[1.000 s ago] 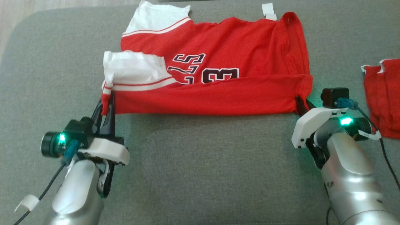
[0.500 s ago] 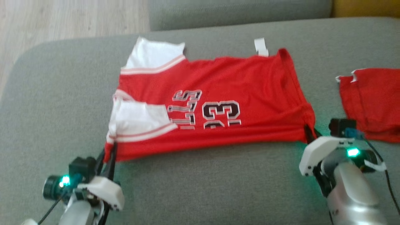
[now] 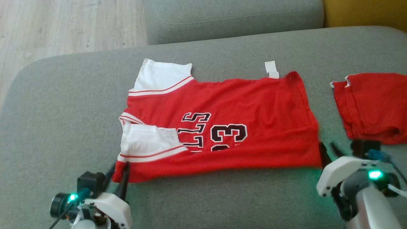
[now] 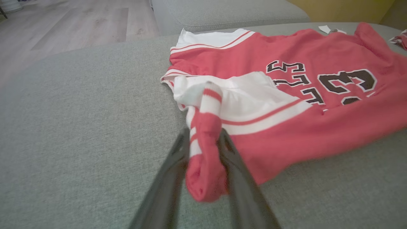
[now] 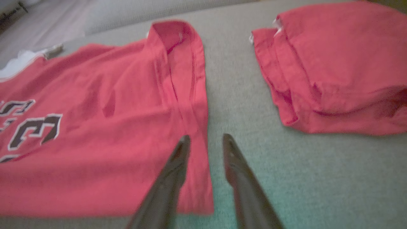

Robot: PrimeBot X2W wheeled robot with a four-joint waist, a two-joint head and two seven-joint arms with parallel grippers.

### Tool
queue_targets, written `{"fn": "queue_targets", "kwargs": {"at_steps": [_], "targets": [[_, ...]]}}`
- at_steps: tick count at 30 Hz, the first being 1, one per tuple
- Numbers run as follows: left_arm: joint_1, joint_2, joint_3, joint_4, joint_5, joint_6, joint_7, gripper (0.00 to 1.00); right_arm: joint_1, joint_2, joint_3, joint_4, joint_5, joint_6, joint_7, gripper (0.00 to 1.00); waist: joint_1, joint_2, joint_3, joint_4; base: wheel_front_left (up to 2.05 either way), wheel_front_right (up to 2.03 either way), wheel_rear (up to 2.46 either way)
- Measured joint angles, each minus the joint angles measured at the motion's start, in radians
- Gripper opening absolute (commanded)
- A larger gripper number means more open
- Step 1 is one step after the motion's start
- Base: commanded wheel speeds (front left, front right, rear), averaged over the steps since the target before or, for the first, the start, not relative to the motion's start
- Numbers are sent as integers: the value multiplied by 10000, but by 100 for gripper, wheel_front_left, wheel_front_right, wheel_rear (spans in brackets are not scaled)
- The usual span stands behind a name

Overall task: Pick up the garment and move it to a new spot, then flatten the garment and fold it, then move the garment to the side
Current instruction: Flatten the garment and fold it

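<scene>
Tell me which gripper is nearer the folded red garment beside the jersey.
Right. The right gripper sits beside the folded red garment, at its near edge; the left gripper is across the jersey, gripping its opposite corner.

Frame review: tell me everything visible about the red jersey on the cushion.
The red jersey looks like thin, soft knit. It has white red-striped panels at its left end, a black white-edged 23 beside partly covered lettering, and a white tag at its far edge. It lies mostly flat on the grey cushion, near edge folded over the print. The left gripper pinches its bunched near-left corner. The right gripper has its jaws apart at the near-right corner, gripping nothing.
</scene>
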Motion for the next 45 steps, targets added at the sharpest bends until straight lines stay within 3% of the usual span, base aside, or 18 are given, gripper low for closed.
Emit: {"fn": "queue_targets", "kwargs": {"at_steps": [5,11,15,19,26,30,33,38,45], "targets": [[-9,-10,42,-82,0,305,-105,100,20,-12,23,-901,345,0,-694,100,1,0,145,-102,0,0,0],[-325,-82,395,-506,-67,685,-978,100,18,-13,194,-1542,757,0,-2190,100,1,0,399,-357,0,0,0],[-1075,-75,445,-953,-65,591,-1534,100,-49,-13,500,-1741,1028,0,-2949,100,1,0,704,-564,0,0,0],[-2215,38,508,-1108,-65,169,-1563,100,-229,-13,803,-1804,1229,0,-3323,100,2,0,1132,-788,0,0,0],[-5188,771,274,-230,-313,-788,320,100,-982,-17,1290,-2025,1595,0,-3845,100,3,0,2203,-1151,0,0,0],[-6992,1340,-161,999,-997,-991,2036,100,-1362,-19,1741,-2079,1835,0,-4113,100,4,-1,2879,-1391,0,0,0],[-8131,1987,-1183,1787,-1684,-993,3227,100,-1681,-19,2117,-2080,2115,0,-4291,100,4,-1,3488,-1707,0,0,0],[-9004,2573,-2000,2704,-2387,-1066,3906,100,-1964,-21,2445,-2109,2372,0,-4468,100,5,-1,4129,-2119,0,0,0],[-9783,2838,-2368,3848,-2853,-1066,3973,100,-2136,-21,2591,-2113,2452,0,-4596,100,3,-1,4723,-2555,0,0,0]]}}
